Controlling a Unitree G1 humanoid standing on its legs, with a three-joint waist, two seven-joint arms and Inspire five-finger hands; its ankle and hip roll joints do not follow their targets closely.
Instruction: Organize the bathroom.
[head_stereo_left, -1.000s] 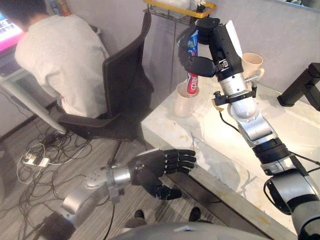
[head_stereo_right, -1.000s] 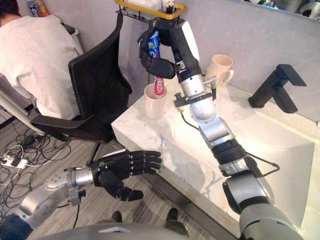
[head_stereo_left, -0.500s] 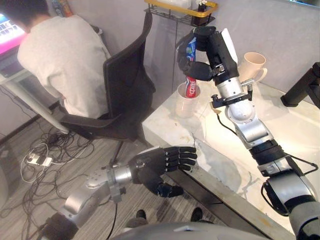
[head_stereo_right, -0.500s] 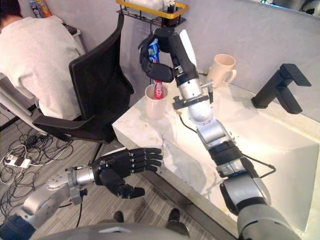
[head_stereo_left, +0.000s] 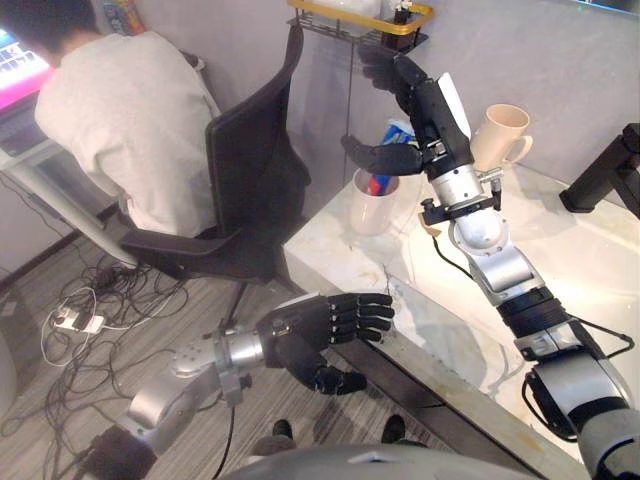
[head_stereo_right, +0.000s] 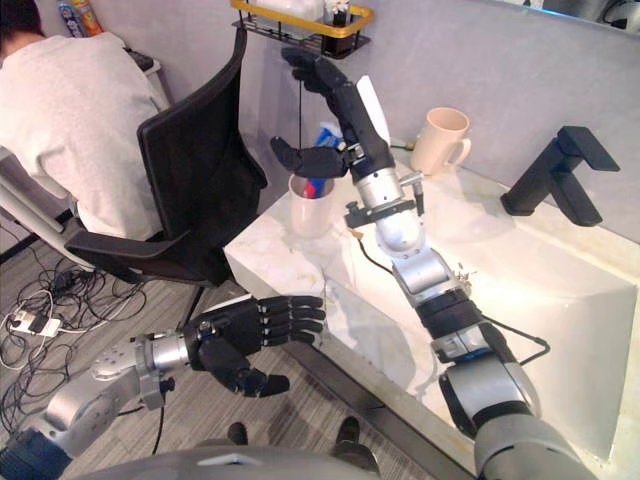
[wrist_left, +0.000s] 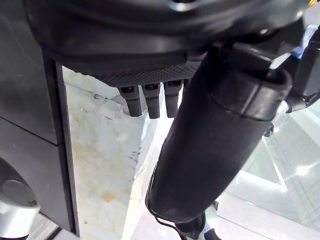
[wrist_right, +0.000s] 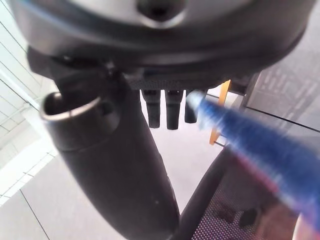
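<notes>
1. Drop-off step looks basically done: blue and red toothpaste tube (head_stereo_left: 391, 150) standing tilted inside the plain white cup (head_stereo_left: 371, 204) at the corner of the pale marble counter (head_stereo_left: 470, 330), leaning toward the wall.
2. Right hand (head_stereo_left: 405, 95) spread wide just above the cup, fingers straight, thumb out, nothing clamped.
3. Left hand (head_stereo_left: 318, 330) low by the counter's front edge, fingers relaxed and level, empty.
4. Next move, probably: lift the right arm clear without knocking the cup, then maybe the cream handled mug (head_stereo_left: 499, 135) by the wall.
5. Print on the tube too small to read.
</notes>
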